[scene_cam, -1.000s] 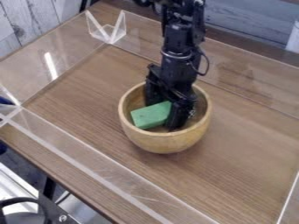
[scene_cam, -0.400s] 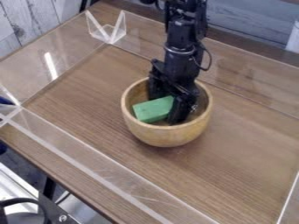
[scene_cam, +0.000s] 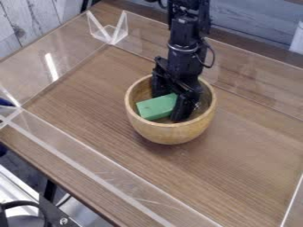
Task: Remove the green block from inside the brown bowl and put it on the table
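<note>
My gripper is spread wide inside the wooden bowl, right of frame centre. The green block lies in the bowl's left part, beside my fingers. Risk: closing off-centre could pinch only its edge, or pressing the wall could shift the bowl.

A single camera looks down at a slant over the counter from above its near side, facing the far edge. It stands far enough back to take in the whole bowl, near mid-view, and the left edge.
</note>
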You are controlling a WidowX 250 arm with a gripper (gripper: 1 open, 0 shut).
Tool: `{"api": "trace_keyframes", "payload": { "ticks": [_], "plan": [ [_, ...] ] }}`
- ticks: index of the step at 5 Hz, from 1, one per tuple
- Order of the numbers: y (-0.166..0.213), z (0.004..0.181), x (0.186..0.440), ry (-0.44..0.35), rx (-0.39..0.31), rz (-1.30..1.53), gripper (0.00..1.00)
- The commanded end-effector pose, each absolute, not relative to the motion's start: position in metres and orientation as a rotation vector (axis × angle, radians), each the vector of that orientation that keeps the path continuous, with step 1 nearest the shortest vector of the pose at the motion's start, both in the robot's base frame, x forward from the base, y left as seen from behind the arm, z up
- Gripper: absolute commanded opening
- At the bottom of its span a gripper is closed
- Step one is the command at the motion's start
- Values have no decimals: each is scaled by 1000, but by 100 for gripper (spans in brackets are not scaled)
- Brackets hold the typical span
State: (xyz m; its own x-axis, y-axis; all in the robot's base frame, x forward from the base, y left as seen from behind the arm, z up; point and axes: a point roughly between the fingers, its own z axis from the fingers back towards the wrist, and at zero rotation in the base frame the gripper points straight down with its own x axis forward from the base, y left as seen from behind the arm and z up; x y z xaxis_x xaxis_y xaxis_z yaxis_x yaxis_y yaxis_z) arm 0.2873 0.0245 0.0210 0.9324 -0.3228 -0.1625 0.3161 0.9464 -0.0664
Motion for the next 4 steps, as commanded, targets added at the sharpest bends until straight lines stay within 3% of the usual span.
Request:
{"api": "trace_keyframes", "payload": {
  "ticks": [1, 4],
  "plan": [
    [34, 8, 286, 189, -53, -323, 100],
    [40, 4, 285, 204, -67, -311, 100]
  ]
}}
